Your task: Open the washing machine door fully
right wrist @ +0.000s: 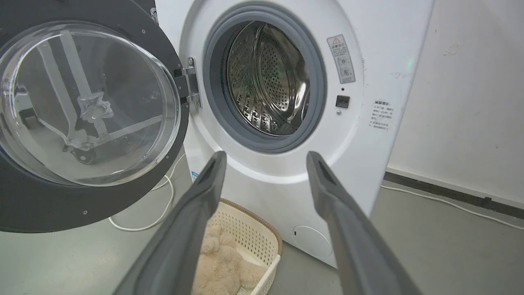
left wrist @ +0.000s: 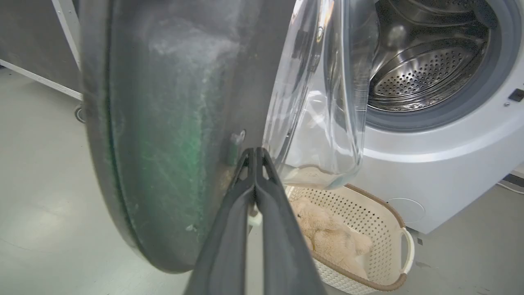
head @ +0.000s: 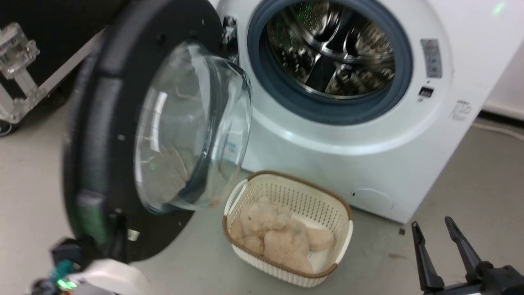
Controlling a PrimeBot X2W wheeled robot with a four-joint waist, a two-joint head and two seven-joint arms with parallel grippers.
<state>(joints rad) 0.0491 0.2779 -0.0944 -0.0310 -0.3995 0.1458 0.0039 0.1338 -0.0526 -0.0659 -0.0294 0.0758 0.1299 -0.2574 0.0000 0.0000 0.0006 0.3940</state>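
Observation:
The washing machine door [head: 102,135], a black ring around a bulging glass bowl [head: 192,127], stands swung out to the left of the white washing machine [head: 409,164], whose steel drum [head: 331,45] is exposed. My left gripper [left wrist: 254,152] is shut, with nothing between its fingers; its tips rest against the inner face of the door [left wrist: 163,123] near the lower rim, beside the glass. In the head view the left gripper [head: 118,235] shows at the door's bottom edge. My right gripper [head: 434,227] hangs open at the lower right, away from the machine [right wrist: 368,82] and the door [right wrist: 82,205].
A cream basket [head: 286,175] holding a beige plush toy [head: 278,237] sits on the floor under the door's glass, in front of the machine. A black case with metal edging [head: 16,53] stands behind the door at the far left. A white cable [right wrist: 163,205] lies on the floor.

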